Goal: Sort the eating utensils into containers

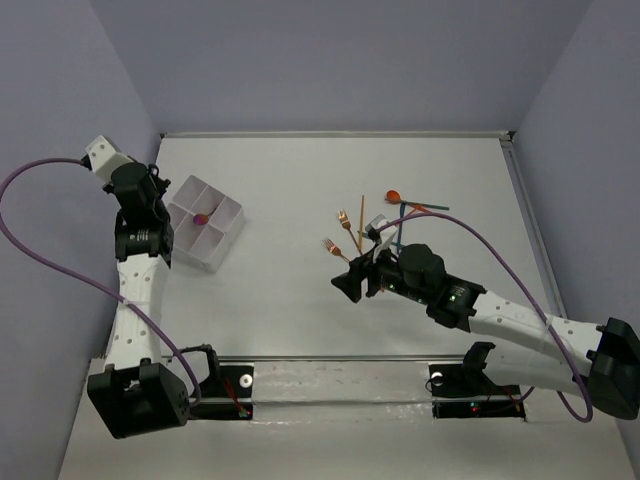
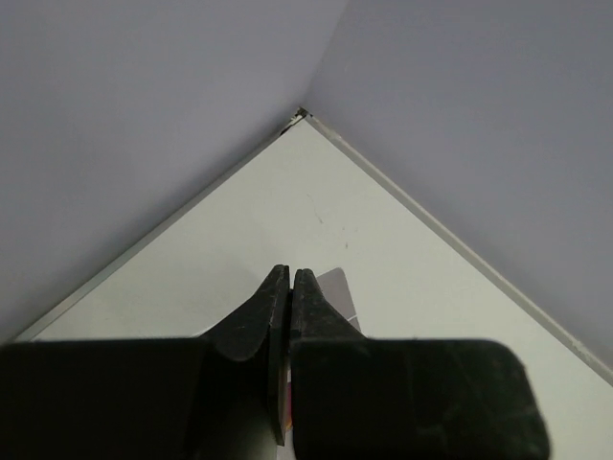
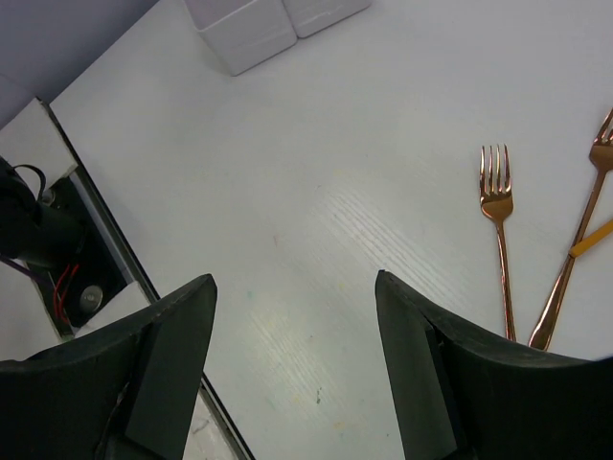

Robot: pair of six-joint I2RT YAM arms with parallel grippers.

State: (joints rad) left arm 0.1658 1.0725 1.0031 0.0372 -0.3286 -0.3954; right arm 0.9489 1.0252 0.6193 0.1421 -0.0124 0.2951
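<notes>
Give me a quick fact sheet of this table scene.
Tray: white, divided, at left; small pink item in one compartment
Outside it: copper fork, orange spoon, teal stick, right of centre
Left gripper: shut, near the tray
Right gripper: open, empty, near the copper fork

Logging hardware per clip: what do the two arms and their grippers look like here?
Both the left arm and right arm have white links with black joint housings and black bases. A purple cable loops off each. The right arm shows a small green light. The left gripper and right gripper have plain black, wedge-shaped fingers, with no markings visible.
</notes>
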